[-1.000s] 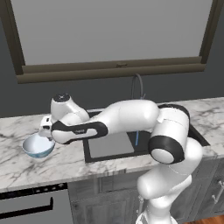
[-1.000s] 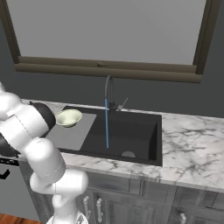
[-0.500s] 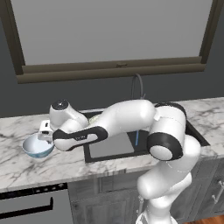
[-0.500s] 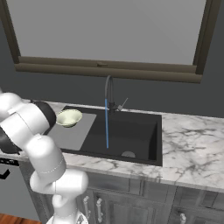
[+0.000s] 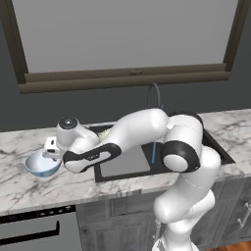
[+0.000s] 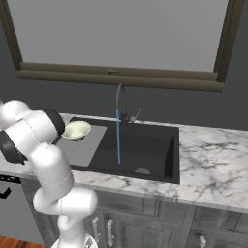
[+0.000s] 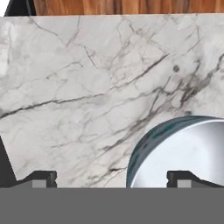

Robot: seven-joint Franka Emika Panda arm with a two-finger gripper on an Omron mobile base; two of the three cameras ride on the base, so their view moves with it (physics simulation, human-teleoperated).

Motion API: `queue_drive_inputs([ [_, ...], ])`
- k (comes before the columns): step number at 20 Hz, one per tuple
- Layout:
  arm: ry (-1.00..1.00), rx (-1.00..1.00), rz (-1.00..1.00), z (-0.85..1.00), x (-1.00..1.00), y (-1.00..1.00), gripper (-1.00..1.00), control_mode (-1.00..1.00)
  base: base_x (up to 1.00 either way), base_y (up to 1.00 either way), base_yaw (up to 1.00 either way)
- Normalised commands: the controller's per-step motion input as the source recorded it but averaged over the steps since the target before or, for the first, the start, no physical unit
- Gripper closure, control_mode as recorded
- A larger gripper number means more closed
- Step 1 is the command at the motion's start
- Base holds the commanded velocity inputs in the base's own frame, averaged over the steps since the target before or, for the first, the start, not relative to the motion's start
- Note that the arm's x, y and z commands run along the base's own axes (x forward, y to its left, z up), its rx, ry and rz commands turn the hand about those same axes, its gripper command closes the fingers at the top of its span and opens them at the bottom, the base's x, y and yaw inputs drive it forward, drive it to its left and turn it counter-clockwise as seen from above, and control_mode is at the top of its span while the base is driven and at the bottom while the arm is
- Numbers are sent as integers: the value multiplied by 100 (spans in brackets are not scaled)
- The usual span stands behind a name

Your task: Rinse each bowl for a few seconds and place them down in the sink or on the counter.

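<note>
Hand (image 7: 111, 179): fingers spread wide, straddling rim of blue bowl (image 5: 42, 164) on marble counter (image 5: 29, 188). Yellow-green bowl (image 6: 76, 130): on sink's (image 6: 145, 150) grey panel. Faucet (image 6: 119, 99): running.

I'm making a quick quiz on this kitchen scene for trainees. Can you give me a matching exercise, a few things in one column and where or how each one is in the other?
Things:
1. blue bowl
2. yellow-green bowl
3. faucet
4. gripper

Places or states:
A. on the grey panel in the sink's left half
B. running a thin stream of water
C. on the marble counter, left of the sink
D. open, one fingertip over the blue bowl's rim

Pairs: 1-C, 2-A, 3-B, 4-D
</note>
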Motion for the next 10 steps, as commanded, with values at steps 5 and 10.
queue_drive_inputs([
  [5,-1,3,0,-19,18,16,-100,-100,0,0,0],
  [10,0,4,0,-22,18,20,-100,-100,0,0,0],
])
